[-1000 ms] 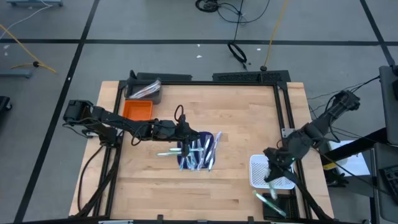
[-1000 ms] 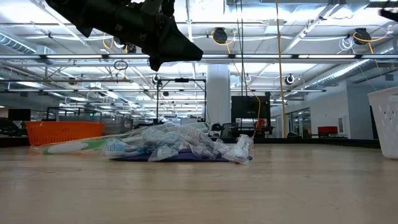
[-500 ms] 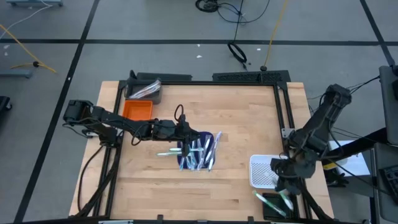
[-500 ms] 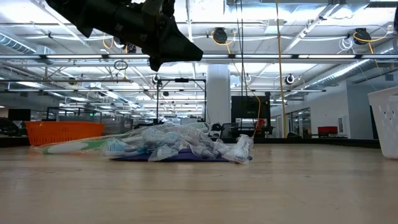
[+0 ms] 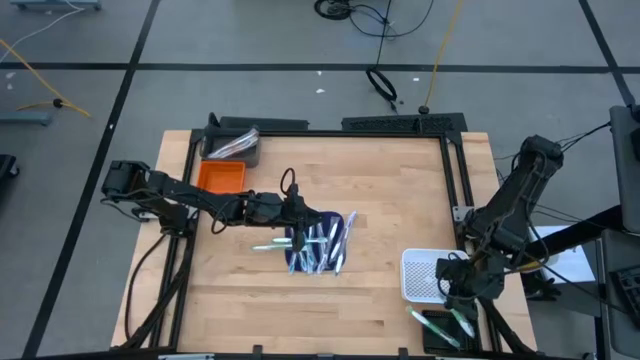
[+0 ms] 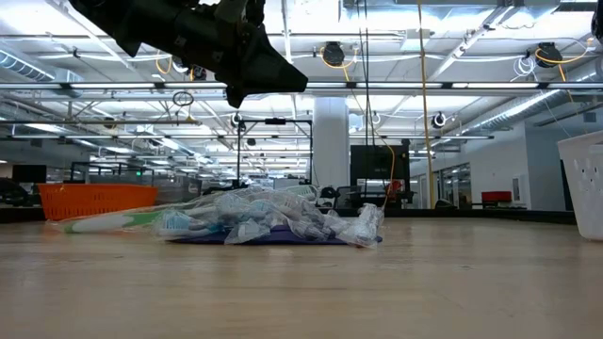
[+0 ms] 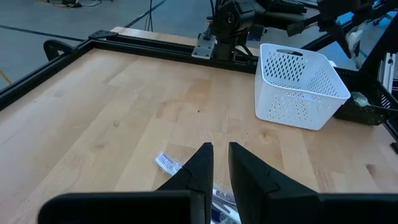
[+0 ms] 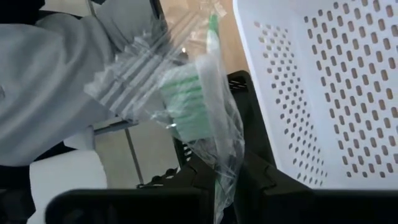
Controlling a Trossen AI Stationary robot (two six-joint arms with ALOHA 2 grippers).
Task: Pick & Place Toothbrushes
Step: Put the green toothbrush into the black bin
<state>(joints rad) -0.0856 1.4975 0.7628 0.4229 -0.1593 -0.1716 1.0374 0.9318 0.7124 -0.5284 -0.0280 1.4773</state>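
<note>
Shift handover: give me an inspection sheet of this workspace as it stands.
Surface: wooden table, black frame around it.
Job's things: wrapped toothbrushes piled on a blue mat; one wrapped green toothbrush in the right gripper, beside the white basket.
Clutter: orange bin, grey tray.
Grippers: left gripper nearly shut, empty, above the pile; right shut on its toothbrush.
Cables: loose on floor.
Surroundings: open hall; a person in grey partly seen beside the table.

A grey floor [image 5: 90, 40] crossed by dark lines is being seen around the wooden table [image 5: 400, 190]. Beyond the table, ceiling lights [image 6: 396, 19] are being reflected off glass partitions.
</note>
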